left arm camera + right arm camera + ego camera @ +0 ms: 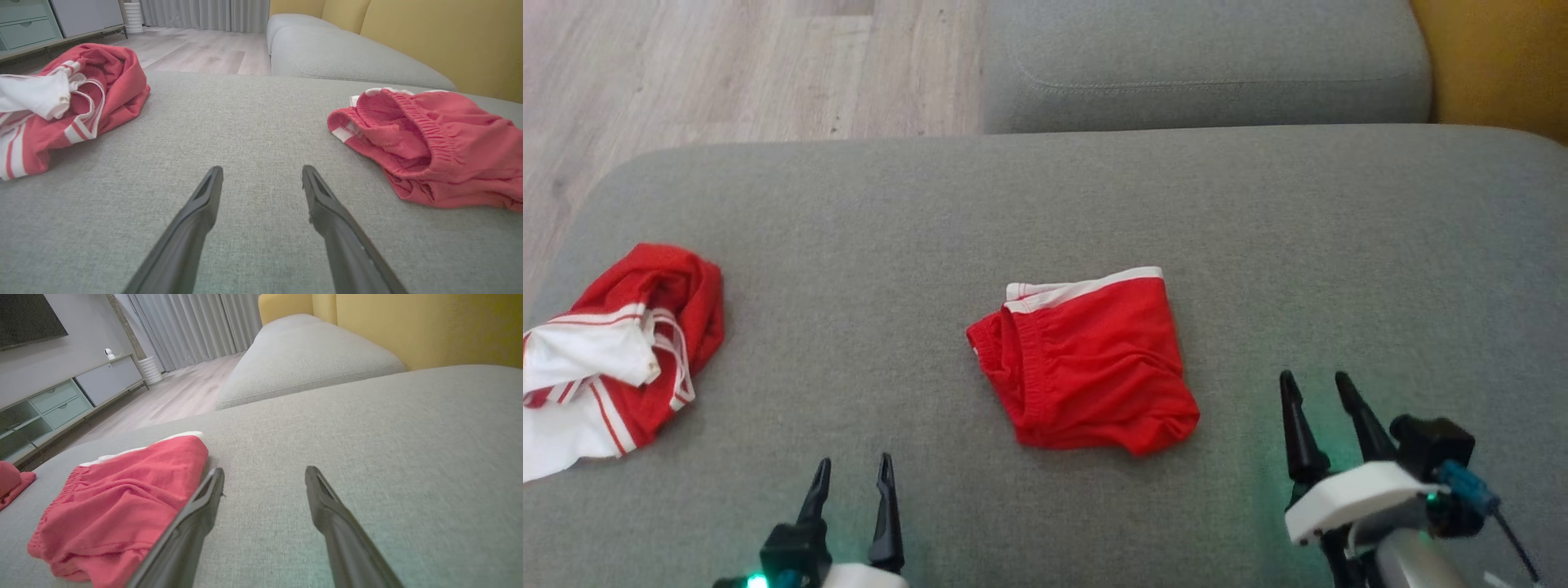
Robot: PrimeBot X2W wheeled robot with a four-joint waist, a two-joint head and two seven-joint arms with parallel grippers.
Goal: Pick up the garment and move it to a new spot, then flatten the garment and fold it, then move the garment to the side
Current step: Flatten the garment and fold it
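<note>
While both grippers hung empty, the folded red cloth shorts with a white trim lay mid-way along the broad grey fabric sofa cushion.

And look at that: the left gripper sat low at the near edge, its two dark fingers spread apart with nothing between them, well left of the shorts. The right gripper stood near the shorts' right edge, fingers likewise parted and bare; seen from its wrist, one finger ran close along the red cloth, though I could not tell if it touched. Over at the cushion's far left lay a crumpled red-and-white striped garment, well apart from the shorts, with pale wood floor beyond and a yellow backrest off right.
</note>
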